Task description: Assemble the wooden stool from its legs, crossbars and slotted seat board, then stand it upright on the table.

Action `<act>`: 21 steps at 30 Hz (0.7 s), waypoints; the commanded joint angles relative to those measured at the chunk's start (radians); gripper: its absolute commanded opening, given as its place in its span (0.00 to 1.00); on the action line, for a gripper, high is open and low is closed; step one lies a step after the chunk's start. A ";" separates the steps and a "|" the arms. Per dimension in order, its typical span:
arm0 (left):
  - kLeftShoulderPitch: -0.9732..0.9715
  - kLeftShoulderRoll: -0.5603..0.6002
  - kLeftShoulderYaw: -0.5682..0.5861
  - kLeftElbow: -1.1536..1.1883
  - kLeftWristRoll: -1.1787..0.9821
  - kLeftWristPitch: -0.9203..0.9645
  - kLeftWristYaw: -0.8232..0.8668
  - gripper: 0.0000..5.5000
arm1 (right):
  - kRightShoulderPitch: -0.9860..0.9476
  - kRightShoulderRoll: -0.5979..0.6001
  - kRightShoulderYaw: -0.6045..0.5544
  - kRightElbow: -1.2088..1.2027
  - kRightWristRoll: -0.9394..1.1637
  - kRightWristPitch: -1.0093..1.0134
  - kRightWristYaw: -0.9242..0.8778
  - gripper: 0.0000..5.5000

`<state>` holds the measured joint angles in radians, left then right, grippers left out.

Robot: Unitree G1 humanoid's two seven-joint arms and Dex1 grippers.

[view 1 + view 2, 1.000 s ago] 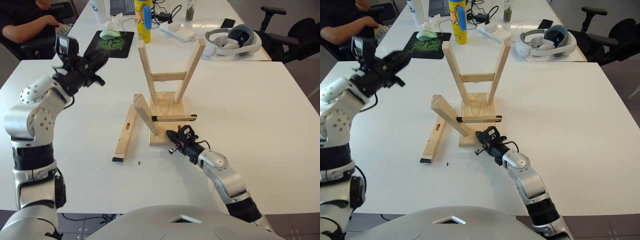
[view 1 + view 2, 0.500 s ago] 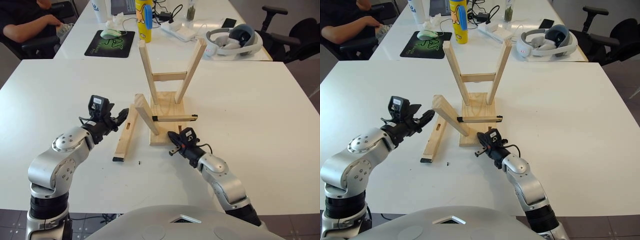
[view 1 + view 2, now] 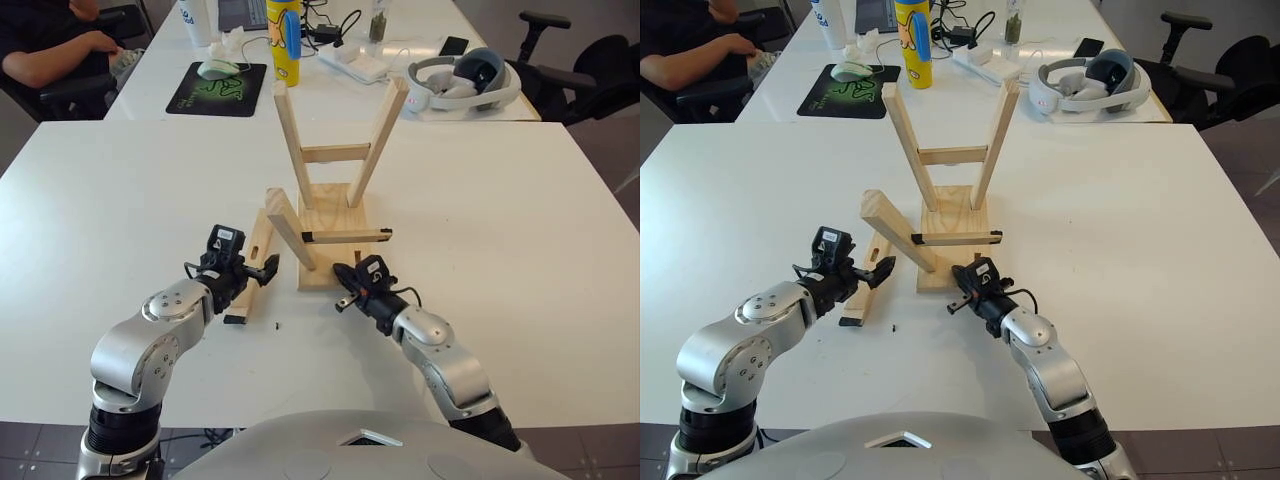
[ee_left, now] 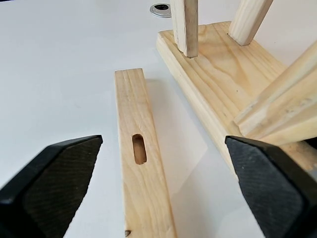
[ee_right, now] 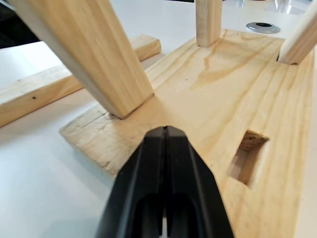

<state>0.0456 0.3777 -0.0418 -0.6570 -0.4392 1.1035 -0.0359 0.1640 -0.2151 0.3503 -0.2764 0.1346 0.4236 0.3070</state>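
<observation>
- Straddling the loose leg (image 4: 132,106), the left gripper (image 3: 258,272) has its fingers (image 4: 54,173) spread wide, one on each side of the wood and neither touching it.
- That leg lies flat on the table (image 3: 500,250), left of centre in the left eye view. Its long axis runs from the lower left up toward the seat board (image 3: 328,205), roughly along the board's left edge and just beside it. The oval slot (image 4: 138,148) faces up.
- The left arm is plainly the nearer one. A grasp would probably mean dropping a little and closing across the leg's narrow width.
- Just right of centre, the right gripper (image 5: 166,136) has its fingers pressed together with nothing between them. It points at the near end of the board beside the leaning leg (image 3: 290,228).
- An empty square socket (image 5: 247,148) sits in the board close to those closed fingers, likely where the loose leg belongs.
</observation>
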 commanded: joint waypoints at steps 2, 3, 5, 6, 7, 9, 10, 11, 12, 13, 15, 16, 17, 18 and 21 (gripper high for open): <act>0.027 0.022 -0.042 0.019 0.072 -0.015 0.000 0.84 | 0.024 -0.009 0.031 0.048 -0.011 0.090 0.015 0.00; 0.031 0.024 -0.048 0.023 0.081 -0.019 -0.005 0.84 | 0.024 -0.010 0.031 0.046 -0.010 0.092 0.015 0.00; 0.045 0.030 -0.068 0.030 0.099 -0.030 -0.018 0.84 | 0.023 -0.011 0.033 0.040 -0.008 0.097 0.016 0.00; 0.055 0.022 -0.069 0.037 0.099 -0.027 -0.023 0.84 | 0.021 -0.013 0.034 0.038 -0.007 0.100 0.018 0.00; 0.062 0.015 -0.068 0.042 0.101 -0.025 -0.026 0.84 | 0.020 -0.014 0.035 0.036 -0.007 0.102 0.019 0.00; 0.072 -0.006 -0.054 0.058 0.092 -0.013 -0.033 0.84 | 0.018 -0.016 0.035 0.032 -0.006 0.108 0.021 0.00; 0.076 -0.017 -0.046 0.067 0.086 -0.005 -0.035 0.84 | 0.018 -0.017 0.035 0.029 -0.005 0.110 0.022 0.00; 0.078 -0.025 -0.039 0.073 0.083 0.000 -0.038 0.84 | 0.018 -0.018 0.035 0.028 -0.005 0.112 0.023 0.00; 0.083 -0.027 -0.029 0.087 0.084 0.001 -0.041 0.84 | 0.018 -0.019 0.036 0.027 -0.005 0.114 0.025 0.00; 0.086 -0.026 -0.024 0.095 0.089 0.001 -0.044 0.84 | 0.018 -0.020 0.038 0.026 -0.005 0.115 0.026 0.00; 0.089 -0.025 -0.010 0.120 0.094 -0.004 -0.054 0.84 | 0.021 -0.022 0.038 0.023 -0.005 0.117 0.028 0.00; 0.089 -0.025 -0.007 0.125 0.096 -0.005 -0.058 0.84 | 0.022 -0.023 0.037 0.021 -0.006 0.119 0.028 0.00; 0.088 -0.026 -0.004 0.134 0.096 -0.006 -0.063 0.84 | 0.024 -0.023 0.036 0.019 -0.006 0.120 0.028 0.00; 0.088 -0.026 -0.002 0.140 0.097 -0.007 -0.067 0.84 | 0.025 -0.022 0.035 0.018 -0.006 0.121 0.027 0.00; 0.084 -0.024 0.001 0.155 0.100 -0.019 -0.081 0.79 | 0.029 -0.020 0.031 0.013 -0.006 0.119 0.024 0.00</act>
<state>0.1248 0.3522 -0.0439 -0.5297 -0.3490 1.0769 -0.1030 0.1487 -0.2194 0.3629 -0.3014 0.1346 0.4808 0.3202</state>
